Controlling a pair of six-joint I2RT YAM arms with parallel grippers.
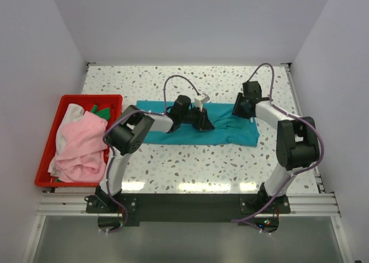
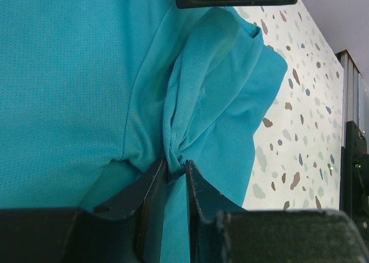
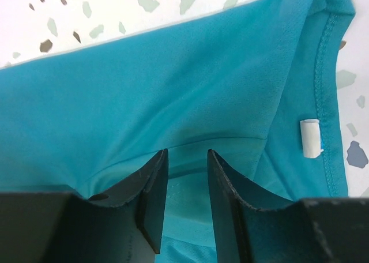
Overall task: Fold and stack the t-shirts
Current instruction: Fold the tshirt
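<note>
Teal t-shirt (image 1: 230, 131) lies spread lengthwise across the middle of the speckled table (image 1: 190, 159), with both arms reaching over it from the near edge.

Left gripper (image 1: 203, 122) sits over the centre of the garment. In the left wrist view the left gripper (image 2: 176, 166) is closed on a bunched fold of the teal t-shirt (image 2: 69, 72). The cloth gathers into tight creases where it enters the narrow slot between the two dark fingers (image 2: 199, 188). A short sleeve fans out beyond the pinch, towards the bare table (image 2: 305, 101).

Right gripper (image 1: 239, 109) sits over the right part of the garment. In the right wrist view the right gripper (image 3: 187, 156) points its tips down at the teal t-shirt (image 3: 144, 90). The jaws stand apart and a shallow ridge of cloth fills the gap between them. Whether that ridge is clamped cannot be told. To the right of the jaws runs a stitched hem, and a small white label (image 3: 311, 138) lies just inside it.

A red bin (image 1: 92, 97) stands at the left edge of the table, well apart from the teal garment. It holds a crumpled pink t-shirt (image 1: 83, 145) on top, a white piece (image 1: 69, 114) at its far left and a dark green piece (image 1: 102, 109) at its far right.
</note>
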